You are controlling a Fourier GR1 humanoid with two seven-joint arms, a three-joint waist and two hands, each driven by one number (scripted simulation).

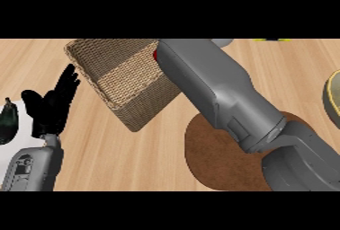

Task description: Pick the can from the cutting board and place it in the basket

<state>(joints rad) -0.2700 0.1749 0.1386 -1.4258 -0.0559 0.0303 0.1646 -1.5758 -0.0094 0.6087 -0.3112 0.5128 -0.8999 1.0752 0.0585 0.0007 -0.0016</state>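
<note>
The woven basket [123,76] stands tilted at the upper left of the middle. My right forearm [212,90] reaches from the lower right across the basket's right side and hides my right hand. A small sliver of red, likely the can [157,55], peeks out at the forearm's left edge, over the basket. The round brown cutting board [199,155] lies below the forearm, and nothing shows on its visible part. My left hand [53,105] rests open at the left, fingers up, beside the basket.
A dark green object [8,120] lies on a white surface [25,117] at the left edge. A round olive, grey-rimmed dish [332,96] is cut off at the right edge. Something small and yellow [269,39] sits at the far top.
</note>
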